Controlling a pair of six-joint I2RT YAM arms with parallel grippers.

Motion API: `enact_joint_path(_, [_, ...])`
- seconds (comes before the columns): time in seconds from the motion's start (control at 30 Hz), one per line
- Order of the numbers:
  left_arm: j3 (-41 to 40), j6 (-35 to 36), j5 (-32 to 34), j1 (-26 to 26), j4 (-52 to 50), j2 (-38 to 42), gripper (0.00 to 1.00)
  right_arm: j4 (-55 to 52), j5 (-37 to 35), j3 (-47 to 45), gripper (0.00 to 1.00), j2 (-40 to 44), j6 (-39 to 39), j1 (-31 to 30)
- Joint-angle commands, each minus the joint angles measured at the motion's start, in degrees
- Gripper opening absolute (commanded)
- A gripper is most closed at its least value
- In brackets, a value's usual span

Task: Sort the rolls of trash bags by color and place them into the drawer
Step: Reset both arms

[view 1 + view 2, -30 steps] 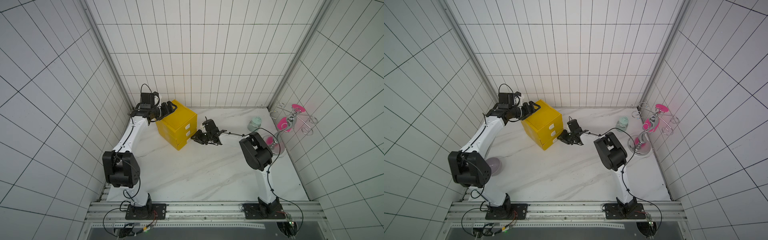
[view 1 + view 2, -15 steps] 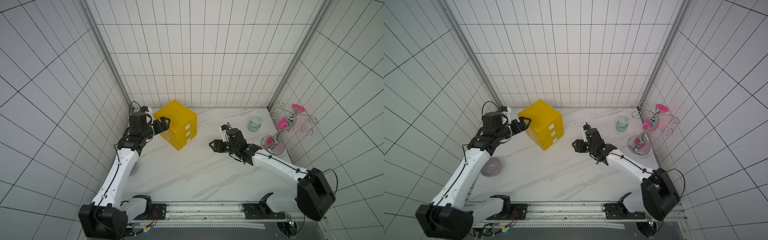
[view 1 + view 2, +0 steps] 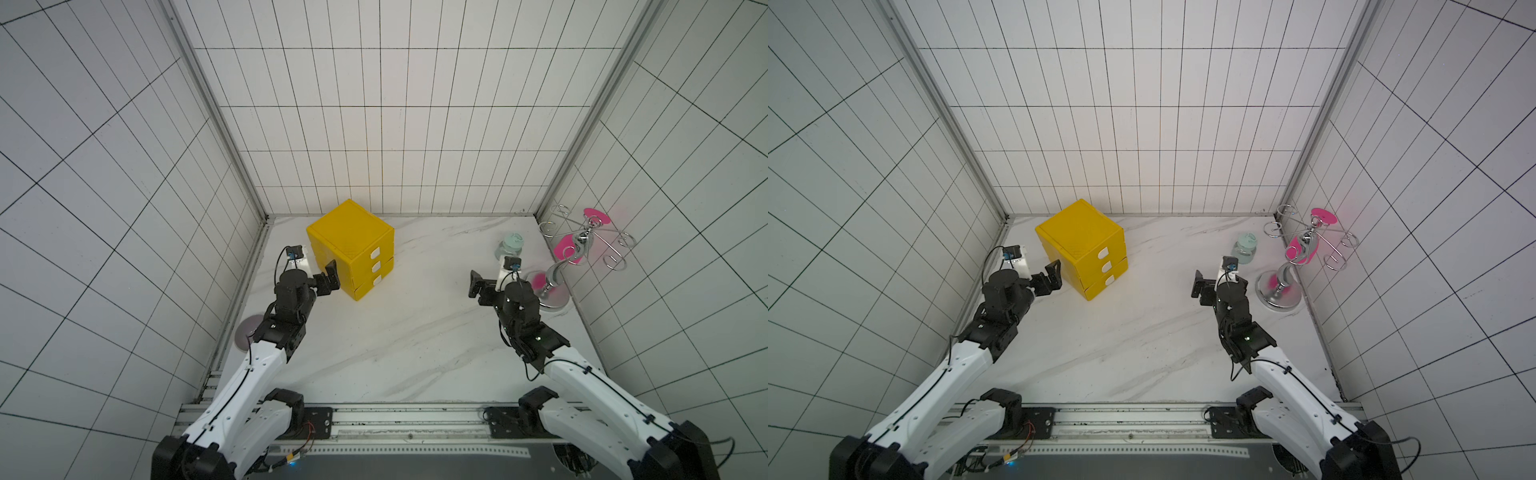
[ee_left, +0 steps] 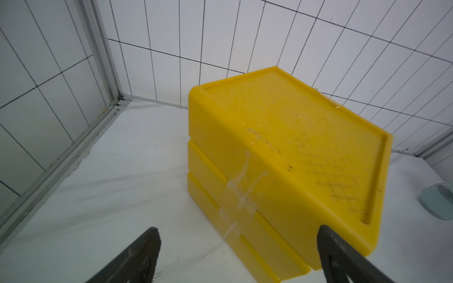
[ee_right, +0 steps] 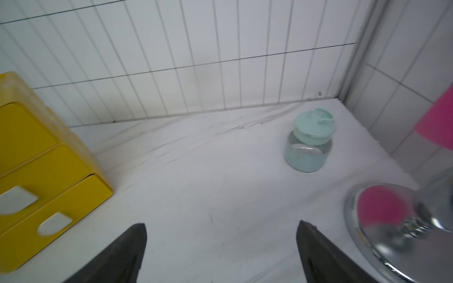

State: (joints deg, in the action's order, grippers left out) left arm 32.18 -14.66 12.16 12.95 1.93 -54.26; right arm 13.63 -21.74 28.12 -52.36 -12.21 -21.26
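Surface: white marble table [image 3: 415, 332].
Eleven o'clock: yellow plastic drawer box [image 3: 353, 241].
Left gripper [image 4: 236, 229]: jaws open, empty.
Right gripper [image 5: 220, 224]: jaws open.

Left arm [image 3: 253, 374] and right arm [image 3: 590, 382] stretch forward, left tool [image 4: 237, 227] and right tool [image 5: 220, 223] spread wide, empty.

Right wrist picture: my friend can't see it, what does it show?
Two open black fingers hang over a white marble table, holding nothing. A yellow drawer box stands at one side, a pale green jar and a shiny stand's base at the other.
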Motion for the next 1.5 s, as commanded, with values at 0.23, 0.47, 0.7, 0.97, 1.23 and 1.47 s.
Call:
enact_joint_path(0.23, [-12.18,3.07,11.92,-6.84,30.23,-16.58,0.99,24.29,2.92,-12.13,0.99,-15.04,12.55,13.99])
enact_joint_path(0.47, [-13.27,10.18,2.7,-10.39,48.19,-27.29,0.99,31.82,16.42,-8.79,0.99,-24.2,10.43,21.47])
enact_joint_path(0.7, [-13.96,8.44,-5.96,-15.04,58.41,-36.18,0.99,52.57,17.3,-13.96,0.99,-35.18,10.14,22.14])
enact_joint_path(0.97, [-6.63,7.81,-3.16,-14.58,43.38,-35.82,0.99,30.85,19.63,-2.57,0.99,-35.77,10.57,22.41])
enact_joint_path(1.23, [-5.91,7.89,-2.06,-14.08,41.63,-35.74,0.99,32.38,19.41,-2.87,0.99,-36.28,10.62,22.4])
enact_joint_path(1.47, [-6.21,7.89,-1.94,-13.94,41.92,-35.48,0.99,33.34,19.66,-3.73,0.99,-35.68,11.73,21.75])
